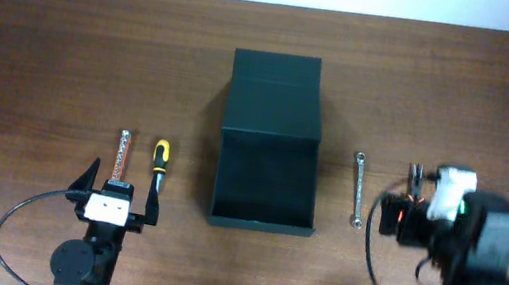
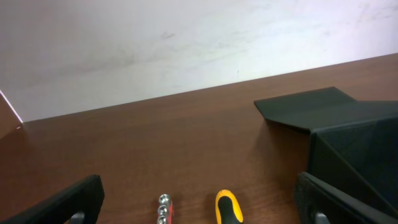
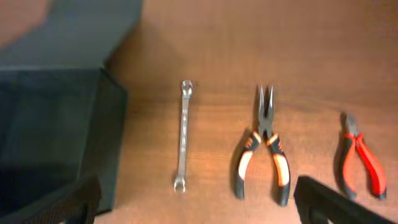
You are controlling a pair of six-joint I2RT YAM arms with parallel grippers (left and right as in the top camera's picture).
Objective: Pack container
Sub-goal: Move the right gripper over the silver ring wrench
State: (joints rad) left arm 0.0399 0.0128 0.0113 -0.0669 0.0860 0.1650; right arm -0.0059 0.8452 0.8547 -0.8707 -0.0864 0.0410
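Note:
The container (image 1: 260, 222), a dark green-black box, stands open at the table's middle with its flap lid folded back. It shows empty in the overhead view. It also shows in the left wrist view (image 2: 348, 124) and the right wrist view (image 3: 50, 124). My left gripper (image 1: 119, 188) is open and empty, raised over the table, just before a yellow-black screwdriver (image 1: 160, 161) and a red socket strip (image 1: 122, 155). My right gripper (image 1: 428, 201) is open and empty, raised right of the box, looking down on a steel wrench (image 3: 183, 134), orange-black long-nose pliers (image 3: 264, 152) and red-handled cutters (image 3: 360, 162).
The wrench (image 1: 357, 188) lies right of the box. The screwdriver handle (image 2: 228, 208) and socket strip (image 2: 165, 208) lie ahead of and below my left fingers. The pliers are mostly hidden under the right arm in the overhead view. A pale wall runs behind the far table edge.

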